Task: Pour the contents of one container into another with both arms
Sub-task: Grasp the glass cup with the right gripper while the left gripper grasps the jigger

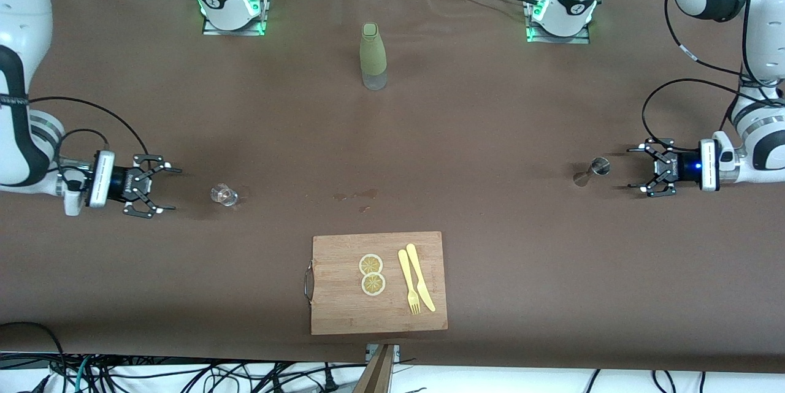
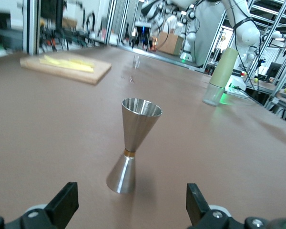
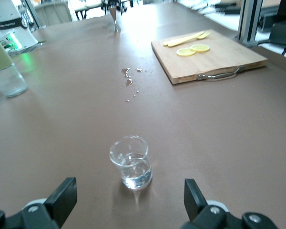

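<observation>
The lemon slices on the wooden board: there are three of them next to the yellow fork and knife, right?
Not quite. There are two lemon slices, not three. The front view shows them one below the other on the wooden board, beside the yellow fork and knife, just as you said.

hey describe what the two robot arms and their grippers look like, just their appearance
Both are bulky white jointed arms with black joint bands and loose black cables. Each base glows green with a red button on top. The left gripper and right gripper are black linkage fingers on a black body with a white wrist block; the left shows a blue light.
</observation>
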`<state>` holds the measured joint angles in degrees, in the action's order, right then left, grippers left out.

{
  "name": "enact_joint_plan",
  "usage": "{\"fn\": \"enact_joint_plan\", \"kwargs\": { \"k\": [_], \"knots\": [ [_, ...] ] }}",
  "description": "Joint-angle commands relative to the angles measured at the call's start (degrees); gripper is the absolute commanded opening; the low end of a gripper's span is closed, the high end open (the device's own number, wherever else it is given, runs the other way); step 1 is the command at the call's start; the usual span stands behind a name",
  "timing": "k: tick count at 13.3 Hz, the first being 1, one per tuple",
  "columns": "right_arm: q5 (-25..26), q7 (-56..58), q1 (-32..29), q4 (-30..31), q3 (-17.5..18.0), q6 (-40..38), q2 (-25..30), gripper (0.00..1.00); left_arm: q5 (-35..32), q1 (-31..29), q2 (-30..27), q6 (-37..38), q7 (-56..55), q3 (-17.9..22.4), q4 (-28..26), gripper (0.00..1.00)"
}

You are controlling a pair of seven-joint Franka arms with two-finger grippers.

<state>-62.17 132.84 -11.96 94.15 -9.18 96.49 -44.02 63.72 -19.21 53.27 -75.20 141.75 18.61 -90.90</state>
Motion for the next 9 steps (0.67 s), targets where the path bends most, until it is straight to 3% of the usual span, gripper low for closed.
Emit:
{"fn": "enact_joint_plan", "kwargs": {
  "k": [1,9],
  "knots": [
    [-5.8,7.1,-0.6,-1.3,0.6,-0.6,-4.4,1.0,4.0,0.5,0.3,-0.6,11.2,-0.2,-2.8,1.0],
    [-11.9,14.6,0.2,0.0,3.3,-1.0,-9.1,1.0,7.9,0.7,4.5,-0.4,20.3,-3.7,-3.0,1.0]
  ]
}}
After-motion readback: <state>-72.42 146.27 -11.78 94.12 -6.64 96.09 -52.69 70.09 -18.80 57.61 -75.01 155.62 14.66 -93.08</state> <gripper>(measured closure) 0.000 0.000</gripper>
